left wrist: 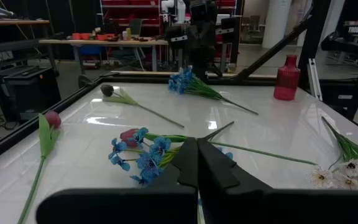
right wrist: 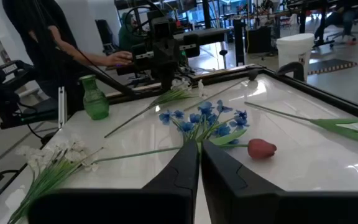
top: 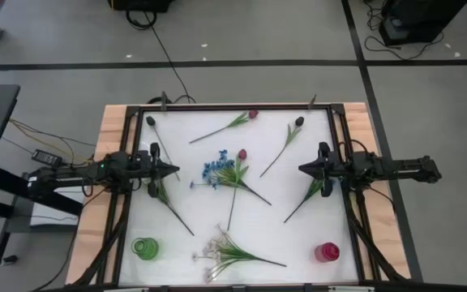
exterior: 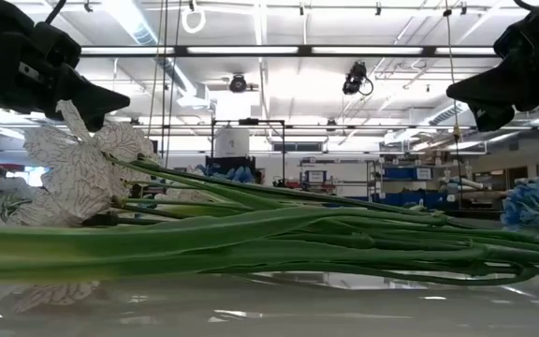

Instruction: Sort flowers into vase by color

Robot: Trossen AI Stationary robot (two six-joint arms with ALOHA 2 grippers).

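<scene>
Over the table's two sides I see my left gripper [top: 171, 169] and right gripper [top: 304, 168] closed, empty; flowers [top: 221, 169] lie scattered between, green vase [top: 145, 247] and red vase [top: 327, 252] near the front edge.

The white tabletop [top: 258, 235] is most crowded at its middle, where the blue blossom cluster [top: 215, 169], a dark red tulip [top: 242, 154] and crossing green stems [top: 254, 193] lie together. A white blossom spray [top: 217, 251] blocks the near edge's middle. A green glass vase [top: 145, 247] stands in the near left corner, a red vase [top: 327, 252] in the near right. Bare surface lies between each vase and the spray.
</scene>
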